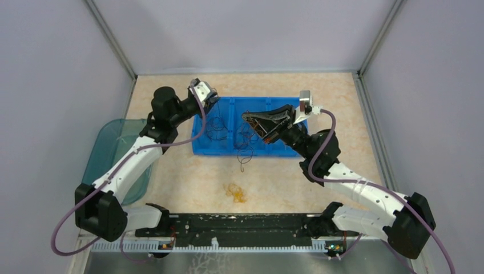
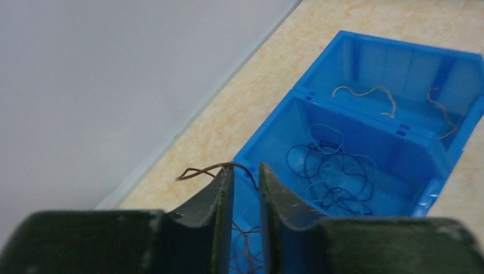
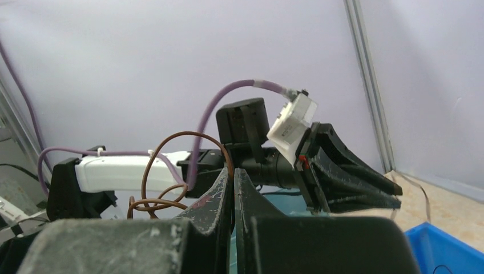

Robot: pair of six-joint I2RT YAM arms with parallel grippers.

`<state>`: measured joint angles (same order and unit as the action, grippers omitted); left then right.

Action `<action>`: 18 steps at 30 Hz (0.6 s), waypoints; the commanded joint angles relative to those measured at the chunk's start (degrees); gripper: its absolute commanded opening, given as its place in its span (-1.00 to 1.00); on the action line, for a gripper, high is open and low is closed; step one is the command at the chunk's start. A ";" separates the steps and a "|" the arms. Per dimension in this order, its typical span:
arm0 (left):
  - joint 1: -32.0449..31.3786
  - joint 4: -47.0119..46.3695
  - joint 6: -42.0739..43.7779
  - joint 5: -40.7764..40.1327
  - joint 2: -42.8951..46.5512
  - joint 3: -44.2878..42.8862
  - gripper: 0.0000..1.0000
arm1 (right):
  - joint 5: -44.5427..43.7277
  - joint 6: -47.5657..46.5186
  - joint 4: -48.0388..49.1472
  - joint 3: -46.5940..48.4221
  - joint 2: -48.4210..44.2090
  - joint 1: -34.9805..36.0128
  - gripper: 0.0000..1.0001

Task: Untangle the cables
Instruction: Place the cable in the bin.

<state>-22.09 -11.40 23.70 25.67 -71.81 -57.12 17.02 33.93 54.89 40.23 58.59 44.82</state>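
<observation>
The cables lie as thin curly loops in a blue bin. Dark blue loops fill its middle compartment and a few pale beige strands lie in the far one. My left gripper hovers over the bin's left end. Its jaws stand slightly apart, and a brown cable is draped over the left fingertip and runs down through the gap. My right gripper is raised over the bin's middle, shut on a brown cable that coils to its left.
One dark cable hangs over the bin's front edge onto the table. A small orange tangle lies nearer the arm bases. A teal translucent tub stands at the left under my left arm. Walls enclose three sides.
</observation>
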 commanded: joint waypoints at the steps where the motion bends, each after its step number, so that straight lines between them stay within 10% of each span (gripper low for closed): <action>1: 1.87 1.64 -1.48 4.18 -2.93 -1.75 -0.11 | -0.73 -2.70 -1.51 4.36 -1.18 -0.60 -1.00; 6: 5.17 16.97 2.54 10.47 -9.37 -12.82 0.44 | -1.06 -3.74 -3.93 7.20 0.29 -0.68 -1.00; 18: 17.55 27.62 -7.22 13.57 -3.62 -18.41 1.00 | -0.52 -4.85 -4.19 19.89 15.05 -0.95 -1.00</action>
<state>-9.37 10.70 23.86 36.05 -77.62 -70.19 16.32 30.09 48.77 53.08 67.61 44.53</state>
